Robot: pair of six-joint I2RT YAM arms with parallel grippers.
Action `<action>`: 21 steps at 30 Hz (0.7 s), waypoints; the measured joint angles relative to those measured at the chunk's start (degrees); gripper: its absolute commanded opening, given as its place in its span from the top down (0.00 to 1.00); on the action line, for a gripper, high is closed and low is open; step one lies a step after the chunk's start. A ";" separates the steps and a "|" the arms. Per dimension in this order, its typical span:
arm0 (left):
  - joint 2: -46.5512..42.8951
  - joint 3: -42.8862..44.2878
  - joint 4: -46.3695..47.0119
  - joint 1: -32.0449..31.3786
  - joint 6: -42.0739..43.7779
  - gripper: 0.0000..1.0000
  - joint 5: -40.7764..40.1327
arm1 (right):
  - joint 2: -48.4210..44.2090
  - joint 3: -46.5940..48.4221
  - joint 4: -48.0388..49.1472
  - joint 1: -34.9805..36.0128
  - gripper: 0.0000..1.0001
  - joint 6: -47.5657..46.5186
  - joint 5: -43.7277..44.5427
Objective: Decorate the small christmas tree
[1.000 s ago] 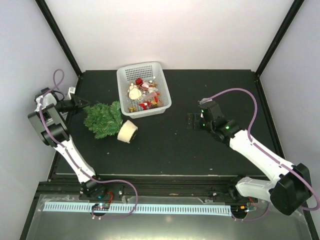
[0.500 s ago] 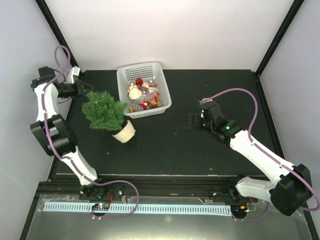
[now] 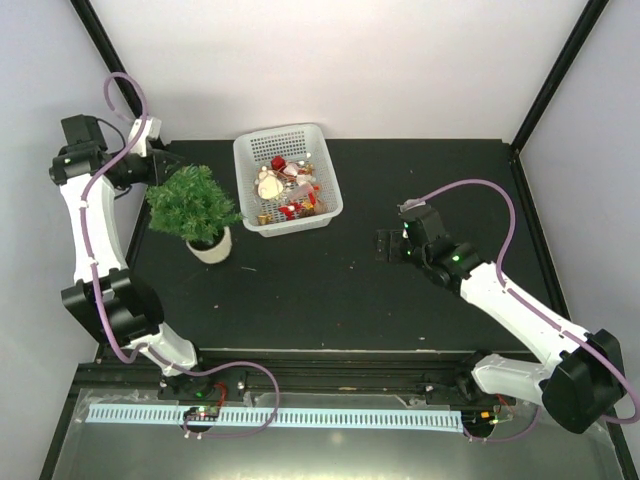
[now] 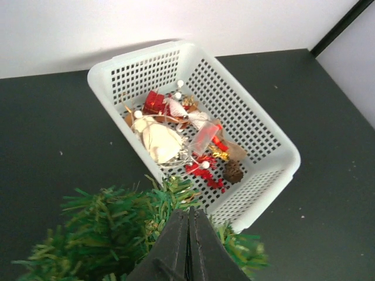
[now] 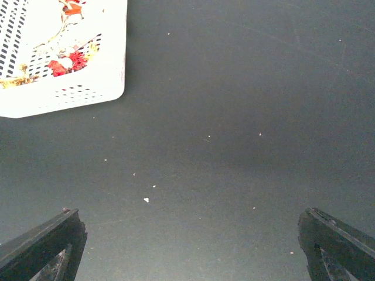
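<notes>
The small christmas tree (image 3: 190,203), bushy dark green in a round whitish pot (image 3: 210,245), stands upright on the black table, left of the basket. My left gripper (image 3: 168,167) reaches it from the far left and is shut on foliage near its top. In the left wrist view the jaws (image 4: 188,213) are pressed together among the green branches (image 4: 105,234). My right gripper (image 3: 385,243) is open and empty over bare table at the right; its fingertips (image 5: 58,243) show at the lower corners of the right wrist view.
A white perforated basket (image 3: 243,150) of ornaments stands at the back centre, just right of the tree. It holds red, gold, white and brown pieces (image 4: 176,132). Its corner shows in the right wrist view (image 5: 88,76). Black frame posts stand at the back corners.
The tree lay on its side one second ago. My left gripper has lifted its top and swung it up and toward the back, and the tree now stands upright. The right arm has barely moved.
</notes>
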 measured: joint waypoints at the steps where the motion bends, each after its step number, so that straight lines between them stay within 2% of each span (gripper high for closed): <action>1: 0.00 -0.48 0.44 -0.04 0.13 0.98 -0.55 | 0.00 0.00 0.04 0.00 0.00 0.02 0.00; 14: -0.90 -8.35 10.23 -1.03 1.14 0.99 -3.48 | 0.79 0.04 1.27 0.02 0.00 -0.15 -0.44; 21: -6.45 -12.83 12.07 -3.08 1.18 0.99 -4.26 | 10.43 7.34 2.34 0.59 0.00 -0.17 -0.66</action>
